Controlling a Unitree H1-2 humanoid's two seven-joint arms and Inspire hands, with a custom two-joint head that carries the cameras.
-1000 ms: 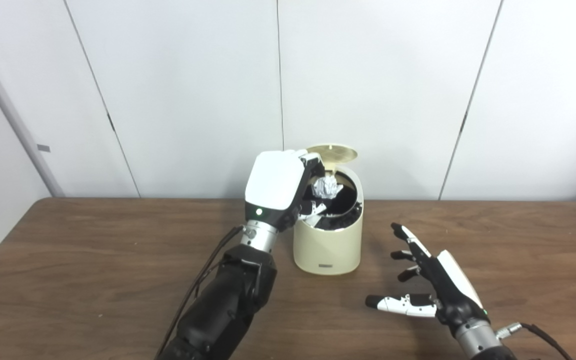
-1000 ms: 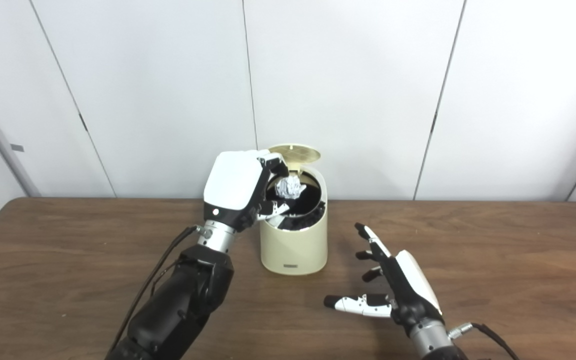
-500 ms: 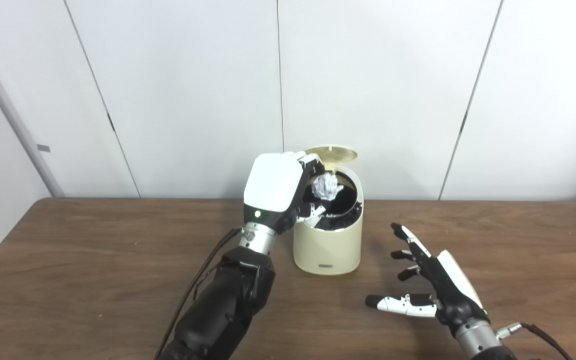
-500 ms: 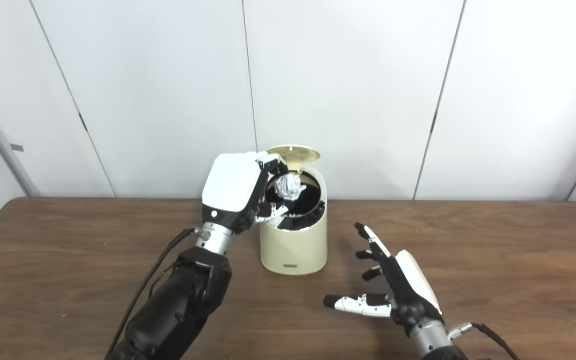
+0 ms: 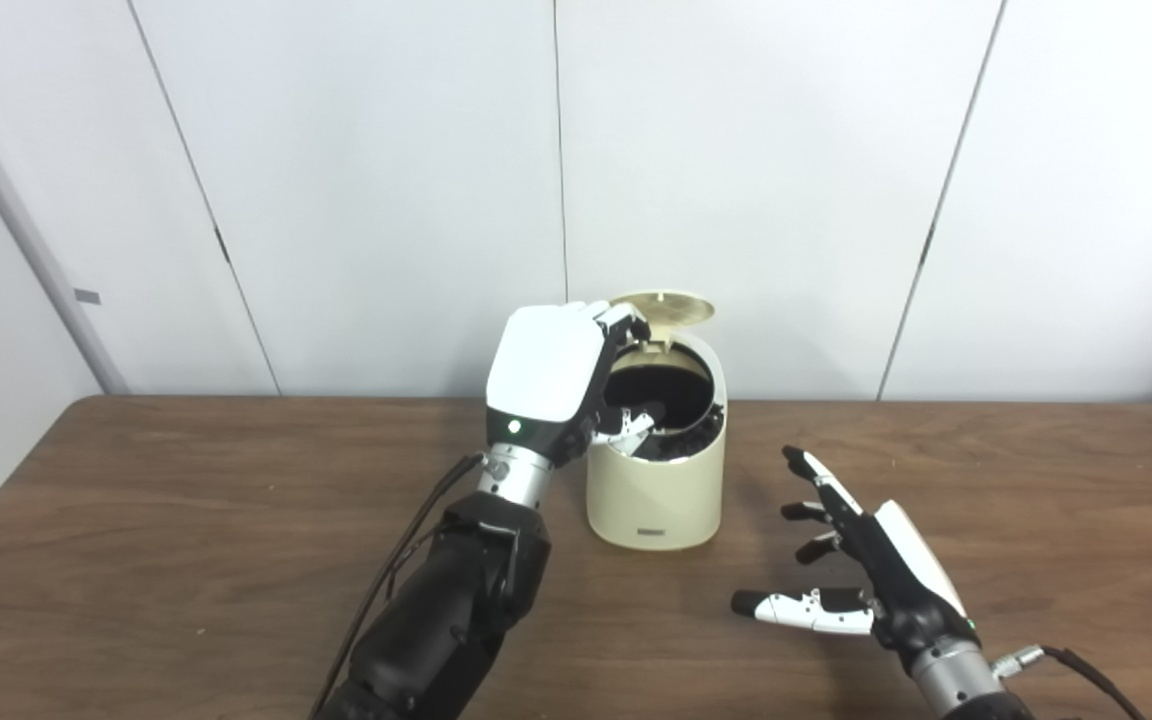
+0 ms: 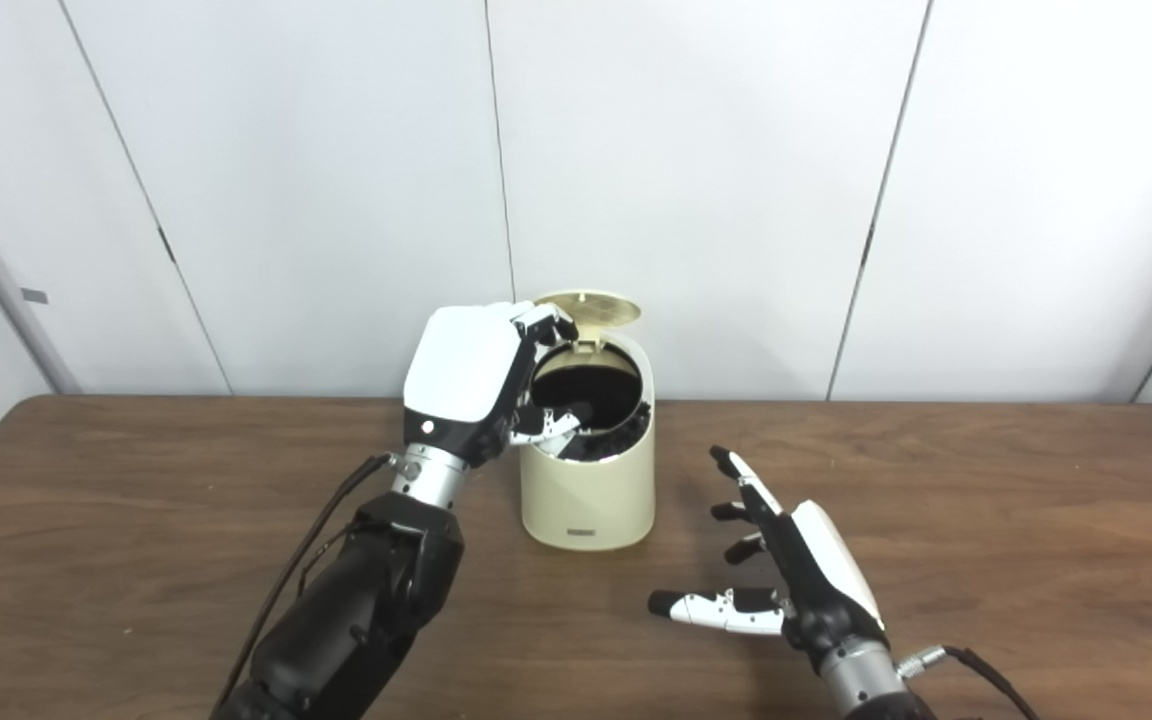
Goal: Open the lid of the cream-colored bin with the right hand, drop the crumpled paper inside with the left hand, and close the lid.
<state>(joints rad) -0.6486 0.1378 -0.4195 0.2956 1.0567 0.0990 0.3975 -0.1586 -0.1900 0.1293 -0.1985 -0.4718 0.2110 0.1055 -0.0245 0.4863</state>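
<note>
Left hand [image 5: 548, 385] raised, fingers apart; right hand [image 5: 871, 580] low, fingers spread.

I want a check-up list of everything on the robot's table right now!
Surface: brown wooden table, bare around the bin.
Job's things: cream-colored bin upright; lid raised; crumpled paper not visible, dark opening only.
Clutter: nothing seen.
Hands: left hand at the bin's rim, fingers over the opening, holding nothing; right hand open, low over the table beside the bin.
Cables: black cable along left arm; another at right wrist.
Surroundings: white wall panels.
</note>
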